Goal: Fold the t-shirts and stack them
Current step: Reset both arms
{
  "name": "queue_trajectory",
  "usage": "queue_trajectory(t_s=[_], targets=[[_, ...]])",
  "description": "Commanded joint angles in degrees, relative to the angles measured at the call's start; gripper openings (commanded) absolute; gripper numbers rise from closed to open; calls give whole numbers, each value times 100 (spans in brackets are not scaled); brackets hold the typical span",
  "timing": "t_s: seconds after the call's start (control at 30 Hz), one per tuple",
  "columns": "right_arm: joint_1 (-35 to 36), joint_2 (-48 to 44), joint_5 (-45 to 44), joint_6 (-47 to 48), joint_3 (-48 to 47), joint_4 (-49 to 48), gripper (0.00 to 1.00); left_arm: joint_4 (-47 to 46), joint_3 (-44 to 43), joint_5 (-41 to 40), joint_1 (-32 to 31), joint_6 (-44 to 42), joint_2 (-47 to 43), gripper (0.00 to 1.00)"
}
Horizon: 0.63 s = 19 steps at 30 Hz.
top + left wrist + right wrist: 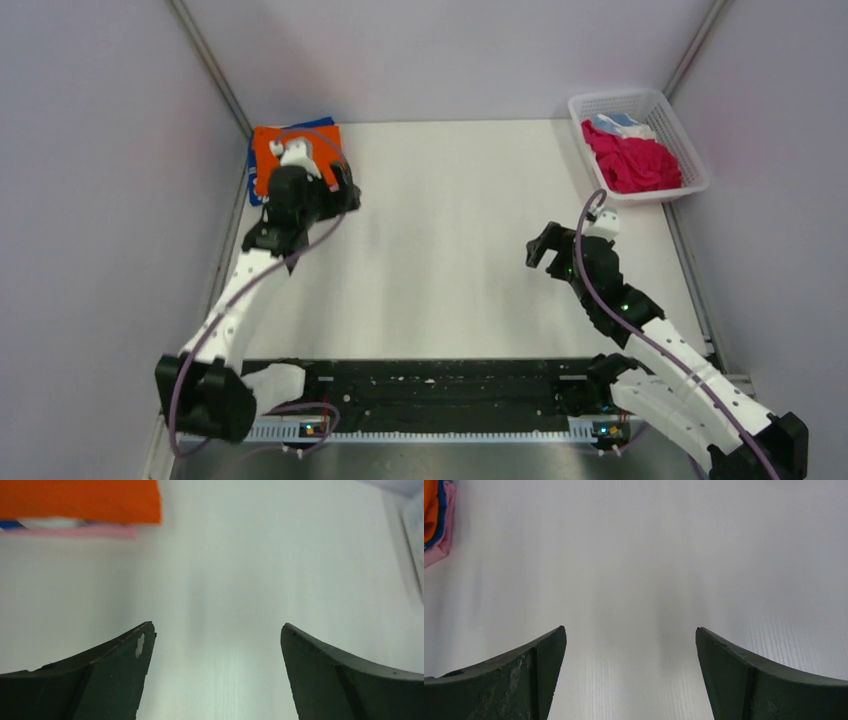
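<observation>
A folded stack lies at the table's far left corner, with the orange t-shirt [272, 150] on top and a blue one [318, 124] under it. In the left wrist view the orange shirt [80, 500] lies over a pink one [100, 531]. The stack's edge shows in the right wrist view [435, 520]. My left gripper [345, 195] is open and empty just right of the stack [215, 630]. My right gripper [540, 248] is open and empty over bare table at mid-right [630, 630]. A magenta t-shirt [635, 160] and a light-blue one [615, 124] lie crumpled in the basket.
The white lattice basket [690, 150] stands at the far right corner. Grey walls close the table on the left, back and right. A black rail [440, 392] runs along the near edge between the arm bases.
</observation>
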<state>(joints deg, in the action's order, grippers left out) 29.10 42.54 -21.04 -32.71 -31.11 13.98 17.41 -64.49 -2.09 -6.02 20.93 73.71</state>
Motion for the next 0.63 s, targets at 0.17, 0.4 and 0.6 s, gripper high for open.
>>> queue_trajectory(t_s=[0.17,0.4,0.6], targets=[[8,-435,-65,-305,287,644,99,-836,3264,752,-1322,738,-2971,99],[9,-527,-124,-543,611,633,99,-366,3287,-201,-1333,784,-3329,99],[9,-560,-429,-667,603,687,99,-136,3226,-588,-1339,882,-3234,99]])
